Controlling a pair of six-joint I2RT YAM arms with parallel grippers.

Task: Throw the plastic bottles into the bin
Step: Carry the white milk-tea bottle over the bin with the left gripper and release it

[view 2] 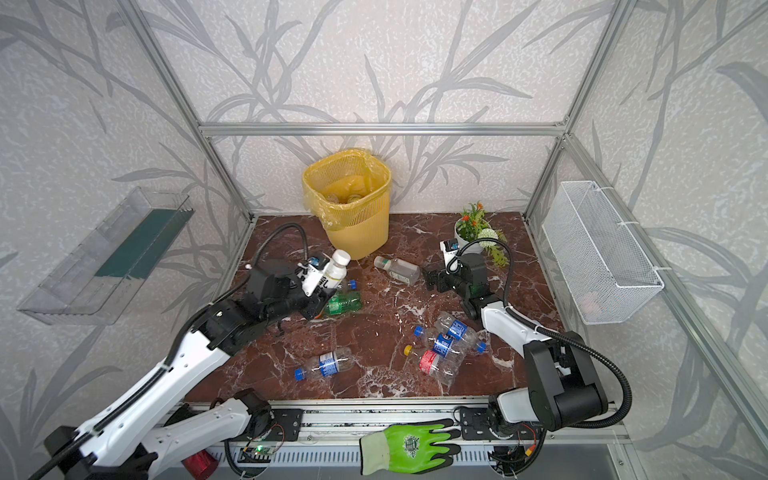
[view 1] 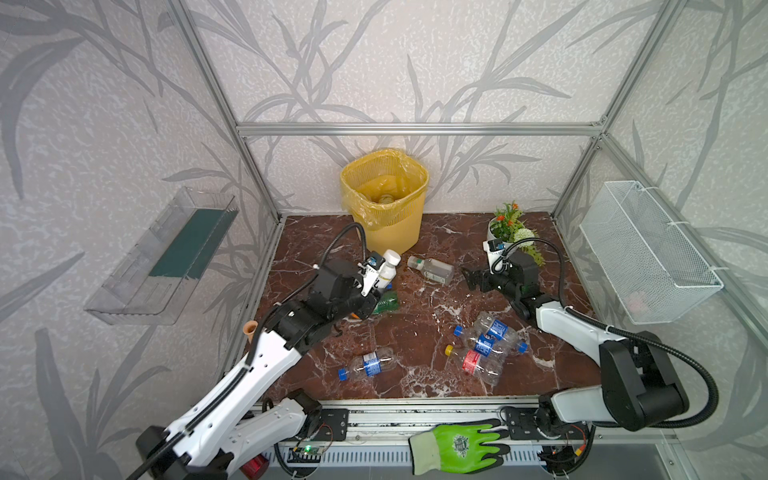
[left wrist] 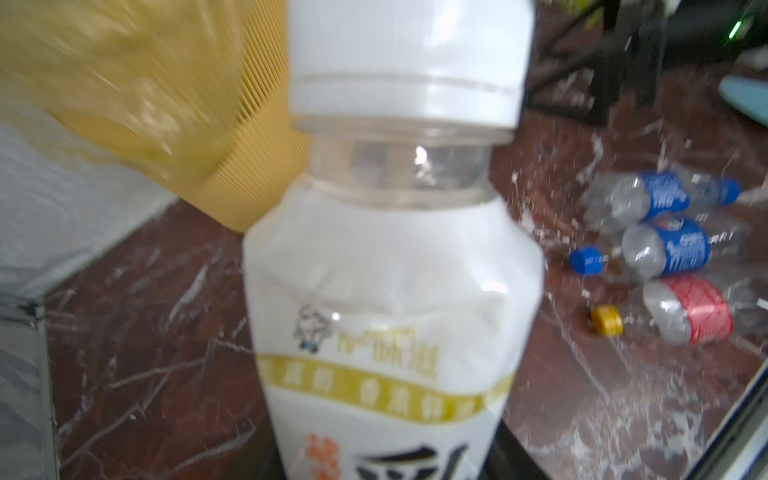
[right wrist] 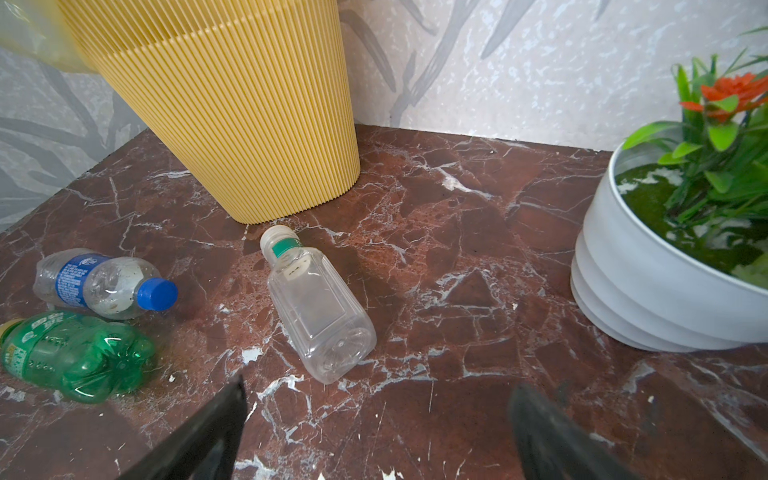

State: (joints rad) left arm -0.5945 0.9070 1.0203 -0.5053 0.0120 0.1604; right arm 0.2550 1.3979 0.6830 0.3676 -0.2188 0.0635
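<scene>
Left wrist view was filled by the white-capped bottle. Its clear neck looked empty, so it was probably light, with a thin sleeved wall that could dent or slip; the stiffer shoulder under the cap seemed the safer hold. The left gripper pinched its lower body, holding it tilted above the marble table, just near-left of the yellow bin. Farther right, the right gripper hung with jaws spread near a clear square bottle lying flat. 3 labelled bottles lay clustered near right.
</scene>
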